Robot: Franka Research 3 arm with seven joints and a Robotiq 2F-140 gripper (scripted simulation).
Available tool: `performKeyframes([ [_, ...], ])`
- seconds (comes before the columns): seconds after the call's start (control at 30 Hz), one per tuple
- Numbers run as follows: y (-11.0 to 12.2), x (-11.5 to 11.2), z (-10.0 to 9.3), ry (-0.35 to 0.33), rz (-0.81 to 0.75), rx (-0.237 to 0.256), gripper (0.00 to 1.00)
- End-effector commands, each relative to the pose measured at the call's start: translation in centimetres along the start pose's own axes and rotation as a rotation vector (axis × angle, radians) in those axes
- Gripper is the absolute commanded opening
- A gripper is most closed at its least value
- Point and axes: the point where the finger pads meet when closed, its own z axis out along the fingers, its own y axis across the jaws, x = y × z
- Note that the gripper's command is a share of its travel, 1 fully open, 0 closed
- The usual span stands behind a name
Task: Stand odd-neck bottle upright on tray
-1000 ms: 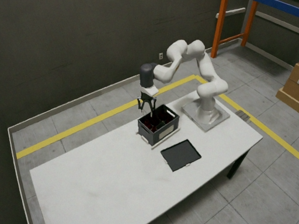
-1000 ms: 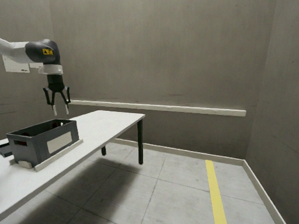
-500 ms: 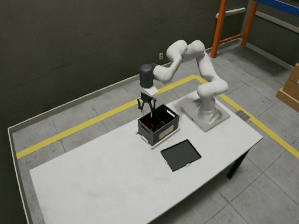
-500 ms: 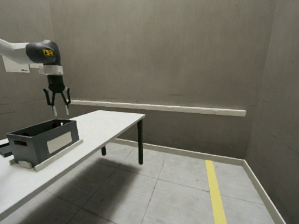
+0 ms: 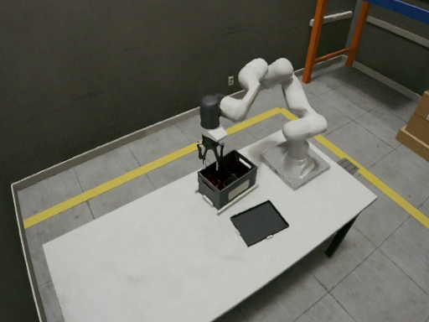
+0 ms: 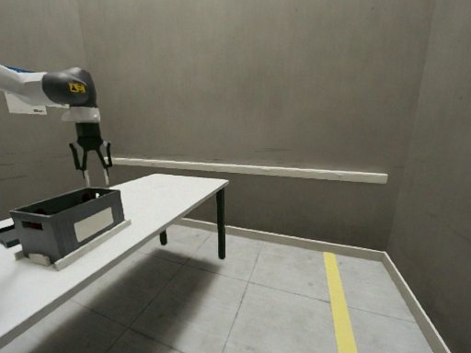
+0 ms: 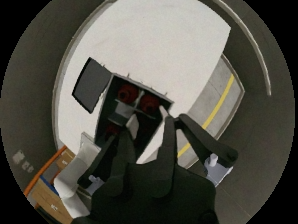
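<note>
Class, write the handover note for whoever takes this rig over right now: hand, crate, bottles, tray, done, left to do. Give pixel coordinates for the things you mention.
Hand [image 5: 211, 165] [image 6: 97, 184] [image 7: 148, 115]: open, holding nothing, above the crate.
Crate [image 5: 218, 197] [image 6: 43, 239] [image 7: 106, 107]: upright on the table, red bottles inside; not all five can be made out.
Tray [image 5: 260, 222] [image 7: 92, 85]: flat beside the crate, no bottle on it.
Done: no bottle delivered.
Left: pick out the odd-necked bottle, stand it on the tray, release gently.
</note>
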Motion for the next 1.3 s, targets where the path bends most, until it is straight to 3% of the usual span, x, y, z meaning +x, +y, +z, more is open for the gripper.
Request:
performKeyframes([
  [0.0, 0.2, 0.2, 0.5, 0.004, -0.001, -0.005, 0.44],
  [0.63, 0.3, 0.3, 2.2, 0.004, -0.001, -0.005, 0.44],
  [1.27, 0.3, 0.3, 2.4, 0.004, -0.001, -0.005, 0.44],
])
